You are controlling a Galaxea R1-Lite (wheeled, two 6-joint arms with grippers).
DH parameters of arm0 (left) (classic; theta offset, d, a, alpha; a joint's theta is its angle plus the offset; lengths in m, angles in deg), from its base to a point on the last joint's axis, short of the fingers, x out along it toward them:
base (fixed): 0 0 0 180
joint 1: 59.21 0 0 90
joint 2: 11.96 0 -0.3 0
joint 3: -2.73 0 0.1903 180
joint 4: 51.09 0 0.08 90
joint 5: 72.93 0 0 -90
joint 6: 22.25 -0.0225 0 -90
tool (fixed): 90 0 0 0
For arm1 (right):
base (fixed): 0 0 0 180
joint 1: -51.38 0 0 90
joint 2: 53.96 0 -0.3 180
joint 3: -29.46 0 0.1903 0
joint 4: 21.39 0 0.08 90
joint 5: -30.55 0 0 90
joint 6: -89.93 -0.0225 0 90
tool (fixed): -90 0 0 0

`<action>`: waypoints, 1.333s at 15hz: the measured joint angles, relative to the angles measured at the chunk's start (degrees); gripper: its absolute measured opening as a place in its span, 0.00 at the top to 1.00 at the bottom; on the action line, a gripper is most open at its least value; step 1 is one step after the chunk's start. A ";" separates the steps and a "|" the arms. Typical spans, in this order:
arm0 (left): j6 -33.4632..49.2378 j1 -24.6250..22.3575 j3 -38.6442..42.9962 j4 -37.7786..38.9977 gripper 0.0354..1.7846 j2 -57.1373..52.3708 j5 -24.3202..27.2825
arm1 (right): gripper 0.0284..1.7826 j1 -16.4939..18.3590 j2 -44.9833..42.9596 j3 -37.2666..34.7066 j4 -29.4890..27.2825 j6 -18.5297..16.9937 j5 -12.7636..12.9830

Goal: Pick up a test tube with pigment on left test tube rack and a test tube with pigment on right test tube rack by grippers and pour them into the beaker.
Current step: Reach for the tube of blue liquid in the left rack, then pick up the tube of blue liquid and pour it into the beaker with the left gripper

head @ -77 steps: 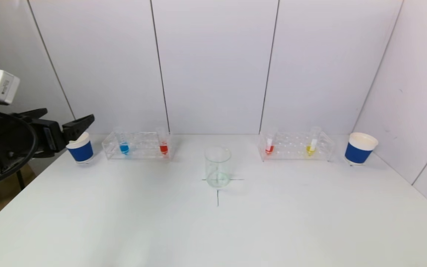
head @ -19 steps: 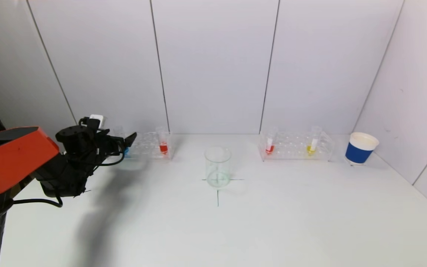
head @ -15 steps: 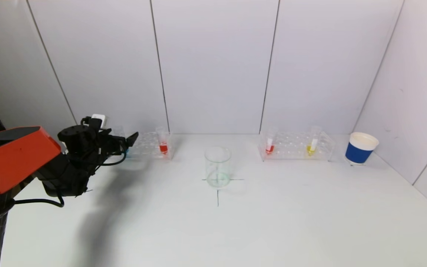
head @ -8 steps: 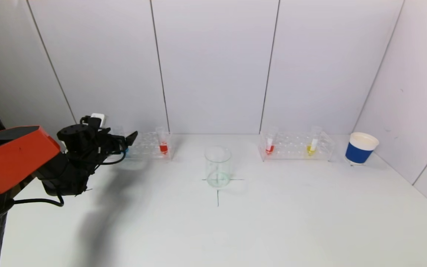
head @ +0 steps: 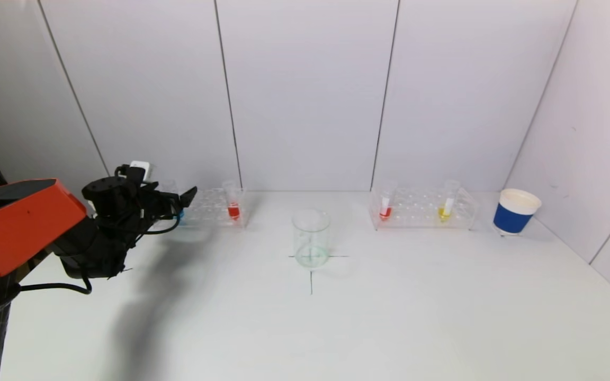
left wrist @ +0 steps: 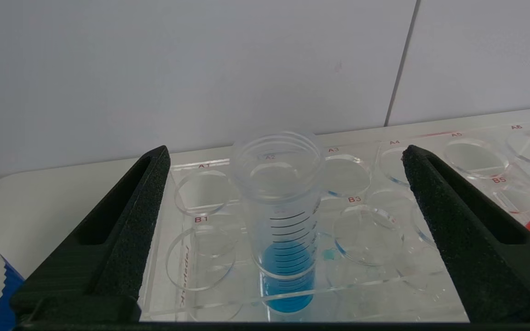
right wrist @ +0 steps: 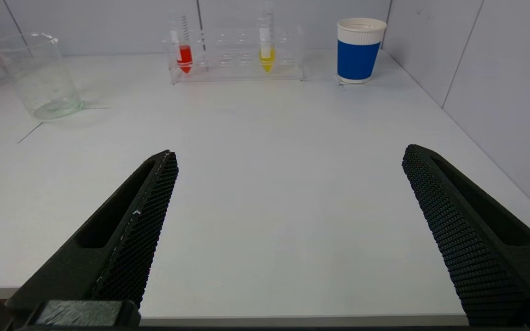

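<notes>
Left gripper (left wrist: pixel 283 193) moved down and across, spread around blue tube (left wrist: pixel 283 239); red tube (head: pixel 233 203) beside

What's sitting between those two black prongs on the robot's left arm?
In the left wrist view, the blue-pigment test tube stands upright in the left test tube rack, centred between the open left tool's fingers, which are not touching it.

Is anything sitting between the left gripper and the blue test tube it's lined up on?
Nothing visible. In the left wrist view the blue test tube stands upright in the left rack, between the open fingers of the left gripper, with clear gaps on both sides.
</notes>
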 joint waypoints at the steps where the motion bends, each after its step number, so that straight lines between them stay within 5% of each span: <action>1: 0.00 -0.02 -0.05 0.00 0.04 0.00 -0.02 | 0.00 0.00 0.00 0.00 0.00 0.01 0.00; 4: 0.00 -0.02 -0.11 -0.16 0.19 0.01 0.00 | 0.00 0.00 0.00 0.00 0.00 0.01 0.00; 10: 0.05 -0.02 -0.20 -0.28 0.74 0.06 0.02 | 0.00 0.00 0.00 0.00 0.00 0.01 -0.02; 20: 0.02 -0.02 -0.20 -0.35 0.76 -0.05 -0.13 | 0.00 0.00 0.00 0.00 0.00 0.01 -0.02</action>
